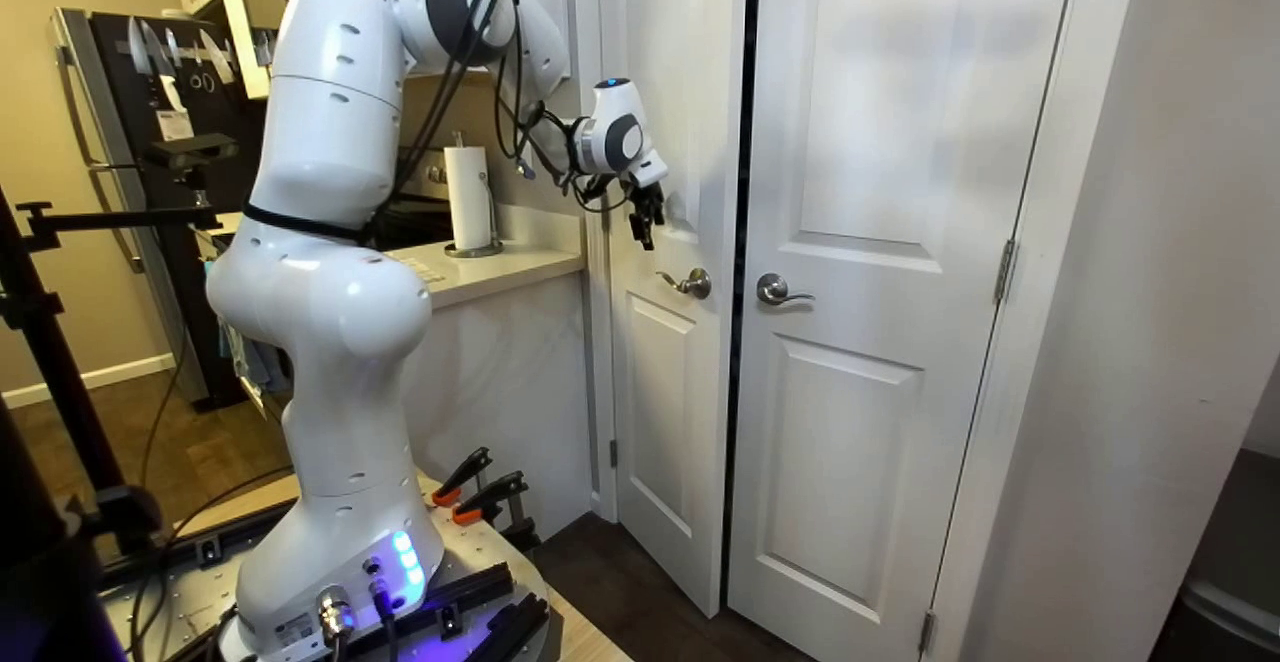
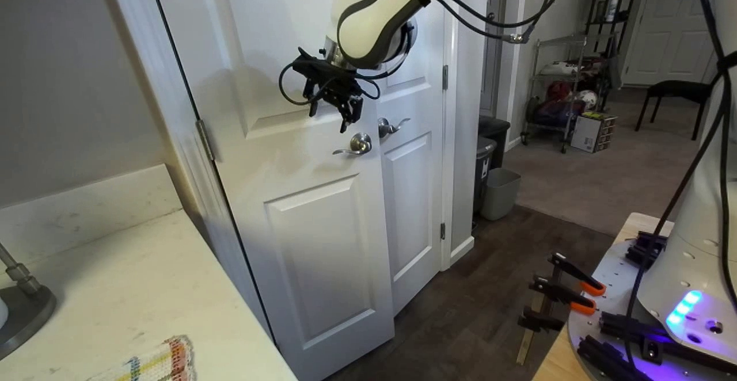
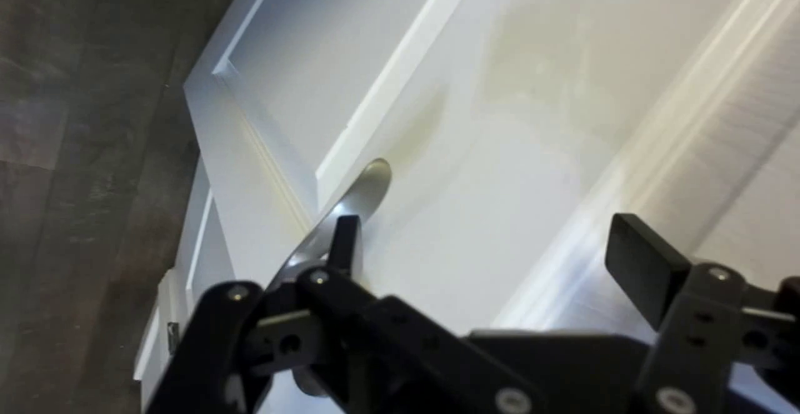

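One white door (image 2: 305,165) stands just beside the end effector (image 3: 490,251), whose fingers (image 3: 647,267) are spread apart; the door's handle (image 2: 359,144) sits just below them. A second door (image 1: 870,317) is near. To one side runs a counter (image 1: 532,266) bearing a paper towel roll (image 1: 467,197); well away on the opposite side stand a grey bin (image 2: 501,195) and a dark bin (image 2: 483,165), contents hidden.

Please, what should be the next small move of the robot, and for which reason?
I would probably lower the claw slightly, shifting it so the lever handle comes between its fingers. The claw is open and, in both exterior views, hangs higher than the lever handle; the wrist view shows that handle partly hidden behind one finger, not centred in the gap.
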{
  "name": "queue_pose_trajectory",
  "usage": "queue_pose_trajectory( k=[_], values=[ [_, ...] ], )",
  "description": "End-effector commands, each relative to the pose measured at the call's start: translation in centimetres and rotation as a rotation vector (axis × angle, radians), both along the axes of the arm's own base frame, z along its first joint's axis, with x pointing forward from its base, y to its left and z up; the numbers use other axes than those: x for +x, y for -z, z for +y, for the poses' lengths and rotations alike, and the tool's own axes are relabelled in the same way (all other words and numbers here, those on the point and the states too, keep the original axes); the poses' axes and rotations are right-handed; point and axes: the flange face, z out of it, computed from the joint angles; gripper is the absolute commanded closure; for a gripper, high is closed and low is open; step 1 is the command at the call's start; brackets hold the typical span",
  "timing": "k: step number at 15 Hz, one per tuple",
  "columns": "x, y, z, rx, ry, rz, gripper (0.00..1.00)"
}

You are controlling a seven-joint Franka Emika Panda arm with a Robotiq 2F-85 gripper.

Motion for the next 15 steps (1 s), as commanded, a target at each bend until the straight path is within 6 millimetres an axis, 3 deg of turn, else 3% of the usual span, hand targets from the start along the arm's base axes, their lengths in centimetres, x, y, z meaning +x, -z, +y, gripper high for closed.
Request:
queue_pose_trajectory(
  k=[1,6,9,12,15],
  values=[
    [-0.5,-1.9,0.0,-0.028,-0.051,-0.067,0.00],
    [-0.9,-1.2,-0.8,0.018,-0.047,0.060,0.00],
    [-1.2,-0.6,-2.7,0.062,-0.029,0.092,0.00],
    [-2.8,-0.7,-5.6,0.179,-0.066,0.070,0.00],
    [-6.2,-0.7,-10.1,0.262,-0.051,0.143,0.00]
  ],
)
